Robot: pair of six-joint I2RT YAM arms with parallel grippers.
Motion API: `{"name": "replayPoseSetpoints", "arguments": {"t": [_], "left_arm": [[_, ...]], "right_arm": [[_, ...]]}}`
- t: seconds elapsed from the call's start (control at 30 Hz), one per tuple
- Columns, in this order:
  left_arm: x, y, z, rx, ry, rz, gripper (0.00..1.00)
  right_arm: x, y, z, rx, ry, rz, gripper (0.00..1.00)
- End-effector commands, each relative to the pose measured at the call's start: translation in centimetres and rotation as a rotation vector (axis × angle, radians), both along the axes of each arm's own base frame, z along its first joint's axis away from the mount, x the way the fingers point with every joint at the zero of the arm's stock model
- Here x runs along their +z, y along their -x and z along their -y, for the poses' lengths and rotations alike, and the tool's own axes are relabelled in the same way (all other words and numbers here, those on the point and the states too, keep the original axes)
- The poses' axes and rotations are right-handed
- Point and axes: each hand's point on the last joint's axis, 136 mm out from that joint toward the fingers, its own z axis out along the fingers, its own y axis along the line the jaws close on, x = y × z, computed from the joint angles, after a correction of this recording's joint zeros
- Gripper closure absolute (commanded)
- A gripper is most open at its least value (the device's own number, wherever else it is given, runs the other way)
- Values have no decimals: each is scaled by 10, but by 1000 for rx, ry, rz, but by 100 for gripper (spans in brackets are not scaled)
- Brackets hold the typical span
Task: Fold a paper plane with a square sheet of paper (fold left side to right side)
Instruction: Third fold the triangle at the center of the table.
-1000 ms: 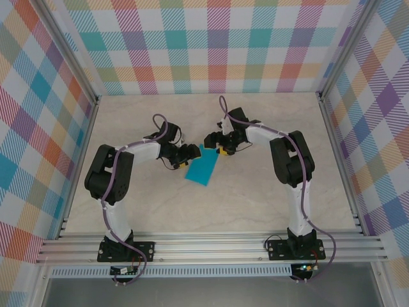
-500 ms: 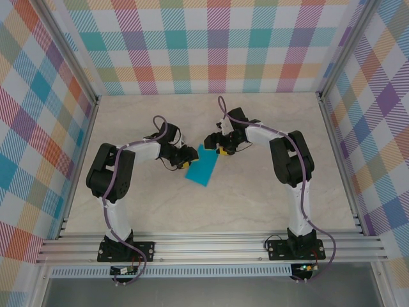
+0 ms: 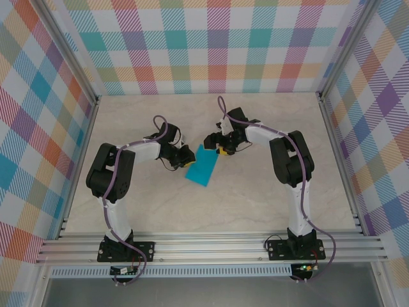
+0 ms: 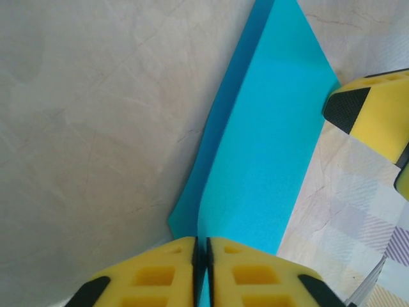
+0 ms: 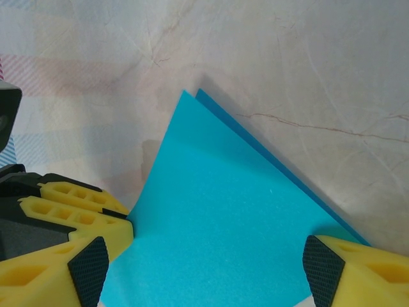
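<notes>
matte cyan paper (image 3: 203, 167), doubled, on veined pale table (image 3: 255, 198)

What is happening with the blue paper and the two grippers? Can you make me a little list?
paper: sheet of paper, bright blue, folded over into two layers
place: on the table, between the two arms
edges: not quite lined up; a darker strip of the lower layer shows along one side
left: left gripper shut on the paper's edge
right: right gripper open, one finger on each side of the paper
plane: not made yet, only a folded rectangle
</notes>
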Motion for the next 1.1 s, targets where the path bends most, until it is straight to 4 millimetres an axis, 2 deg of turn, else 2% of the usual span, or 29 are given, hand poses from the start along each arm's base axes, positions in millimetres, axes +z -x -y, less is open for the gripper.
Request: {"name": "replayPoseSetpoints", "arguments": {"t": [0.0,0.13,0.23,0.37,0.43,0.57,0.7,0.8,1.07], "left_arm": [[7,7,-3,-9,-8,0,92],[7,10,-4,-7,-12,0,94],[5,14,-6,-8,-23,1,94],[-4,20,-7,-5,-18,-21,89],[-6,21,-7,0,-8,-23,87],[-5,21,-7,2,-8,-17,87],[-4,22,-6,1,-6,-14,88],[-5,22,-5,-1,-6,-16,88],[-5,22,-3,-3,-7,-15,88]], "right_arm": [[2,-5,5,16,31,60,16],[25,-8,10,25,42,157,13],[39,-1,19,34,60,230,10],[46,24,18,70,-1,229,10],[45,42,10,93,-65,174,13],[42,83,-20,153,-186,58,20],[31,113,-40,194,-187,-9,21],[26,122,-46,196,-174,-23,21],[11,128,-51,207,-136,-72,20]]}}
